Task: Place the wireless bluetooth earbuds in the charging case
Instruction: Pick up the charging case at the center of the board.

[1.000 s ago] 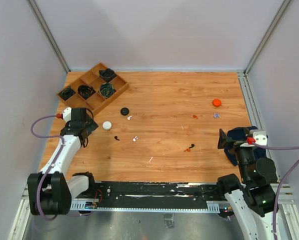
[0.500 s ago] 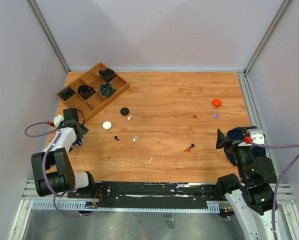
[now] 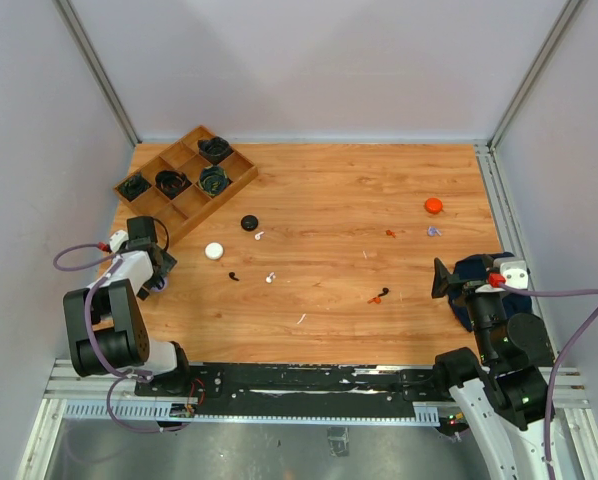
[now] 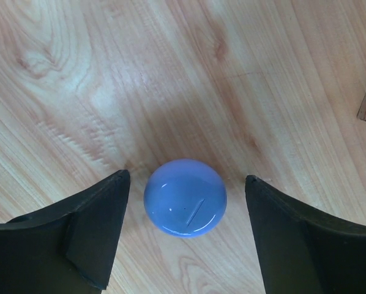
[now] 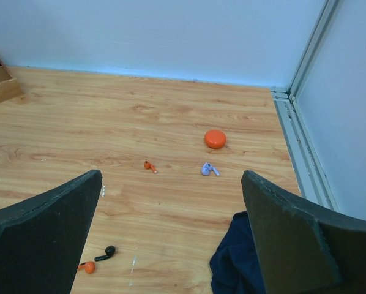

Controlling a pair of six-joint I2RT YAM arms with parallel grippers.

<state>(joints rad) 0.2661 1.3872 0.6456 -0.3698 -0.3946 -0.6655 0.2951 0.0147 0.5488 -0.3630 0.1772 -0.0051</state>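
In the left wrist view a glossy blue round charging case (image 4: 185, 197) lies on the wood between the fingers of my left gripper (image 4: 186, 180), which is open with a gap on each side of the case. From above, that gripper (image 3: 145, 264) partly hides the case. Earbuds lie scattered: white (image 3: 259, 236), black (image 3: 234, 276), white (image 3: 270, 277), red-orange (image 3: 390, 233), pale purple (image 3: 433, 231), and a black and orange pair (image 3: 381, 295). My right gripper (image 3: 442, 278) is open and empty at the right, facing the purple bud (image 5: 209, 169) and orange bud (image 5: 149, 165).
A wooden divided tray (image 3: 233, 189) with coiled black cables sits at the back left. Round cases lie apart: black (image 3: 248, 222), white (image 3: 214, 251), orange (image 3: 433, 205). A dark blue cloth (image 5: 235, 257) lies under the right gripper. Side walls and rails close in the table.
My left arm has folded back and swung the gripper left and down over the blue case, and its jaws have narrowed somewhat. The right arm has barely shifted.
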